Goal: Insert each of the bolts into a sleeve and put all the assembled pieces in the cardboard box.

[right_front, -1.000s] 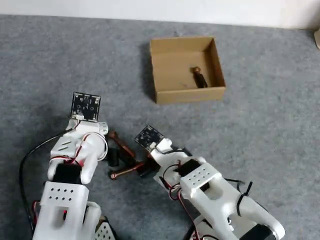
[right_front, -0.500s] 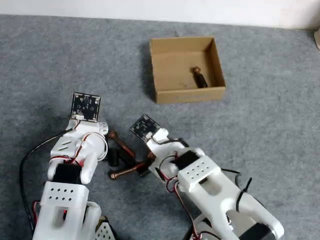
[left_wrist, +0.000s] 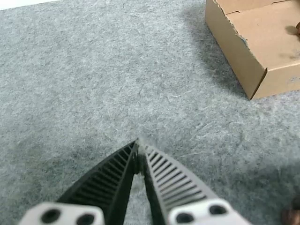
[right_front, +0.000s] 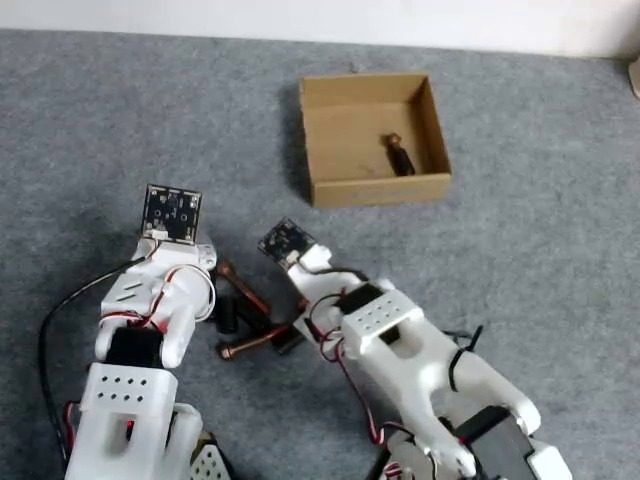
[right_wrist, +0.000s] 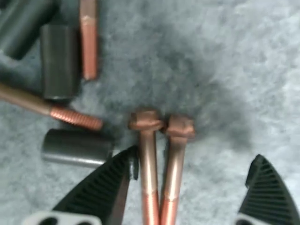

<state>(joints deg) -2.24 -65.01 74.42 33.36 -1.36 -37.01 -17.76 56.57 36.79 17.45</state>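
From above, the cardboard box (right_front: 380, 190) sits upper centre with one assembled piece (right_front: 400, 156) inside, while loose bolts (right_front: 248, 346) and sleeves (right_front: 228, 314) crowd between the arms. The left wrist view shows the left hand (left_wrist: 138, 143) pinched shut on nothing over the counter (left_wrist: 93, 70). The right wrist view shows the right hand (right_wrist: 194, 159) gaping around two bolts (right_wrist: 149, 159).

The table (right_front: 90, 110) is covered over its whole visible surface by a grey, felt-like fabric (right_front: 540, 260) with a fine, matted fibre texture. At the far side, in the high view, the grey is bounded by a plain white strip (right_front: 300, 15); whether this is a wall or bare board cannot be told. Even lighting is given, and only soft shadows are cast on the fabric
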